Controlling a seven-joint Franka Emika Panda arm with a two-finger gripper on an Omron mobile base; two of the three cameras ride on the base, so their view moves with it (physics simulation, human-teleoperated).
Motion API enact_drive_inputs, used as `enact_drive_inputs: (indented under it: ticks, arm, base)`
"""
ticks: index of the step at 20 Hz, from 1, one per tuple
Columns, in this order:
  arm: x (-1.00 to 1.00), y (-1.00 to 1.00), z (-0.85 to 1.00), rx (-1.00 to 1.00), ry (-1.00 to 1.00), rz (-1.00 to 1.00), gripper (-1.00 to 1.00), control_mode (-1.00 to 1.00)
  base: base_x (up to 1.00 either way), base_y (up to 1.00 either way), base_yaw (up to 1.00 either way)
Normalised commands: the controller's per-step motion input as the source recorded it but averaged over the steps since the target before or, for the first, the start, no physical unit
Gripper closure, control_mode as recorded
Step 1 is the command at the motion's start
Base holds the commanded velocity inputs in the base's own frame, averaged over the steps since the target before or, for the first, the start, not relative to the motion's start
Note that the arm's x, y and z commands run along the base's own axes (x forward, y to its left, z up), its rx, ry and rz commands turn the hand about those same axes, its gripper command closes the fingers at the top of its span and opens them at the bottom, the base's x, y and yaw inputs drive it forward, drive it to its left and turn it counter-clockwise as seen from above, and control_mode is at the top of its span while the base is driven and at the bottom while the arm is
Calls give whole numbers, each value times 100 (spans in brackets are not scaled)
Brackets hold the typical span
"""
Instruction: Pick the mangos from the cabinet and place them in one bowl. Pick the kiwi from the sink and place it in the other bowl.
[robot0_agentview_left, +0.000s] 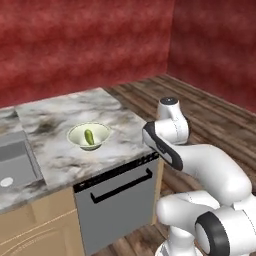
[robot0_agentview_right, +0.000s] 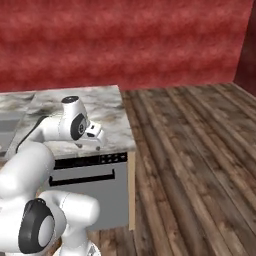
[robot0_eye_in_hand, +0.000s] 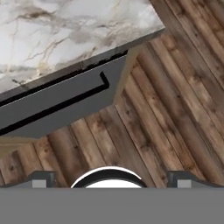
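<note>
Cream bowl (robot0_agentview_left: 88, 136) on marble counter (robot0_agentview_left: 60, 120)

From where I stand, nothing here carries readable writing: no label, brand, number or sign on the counter (robot0_agentview_left: 60, 120), the dishwasher front (robot0_agentview_left: 120, 200), or the red wall (robot0_agentview_left: 85, 45).

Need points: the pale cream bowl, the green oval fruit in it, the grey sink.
Round pale cream bowl (robot0_agentview_left: 75, 136), left base view, left rim.
Green oval mango (robot0_agentview_left: 89, 136), left base view, fruit's middle.
Grey sink (robot0_agentview_left: 17, 167), left base view, basin floor.
</note>
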Motion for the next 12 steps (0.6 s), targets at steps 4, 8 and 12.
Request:
enact_drive_inputs:
  ticks: [4,8,12]
  arm:
    - [0,0,0,0,0,0,-100,100]
    - [0,0,0,0,0,0,-100,100]
    - [0,0,0,0,0,0,-100,100]
  base:
    - [0,0,-50]
    - [0,0,-50]
    - [0,0,-50]
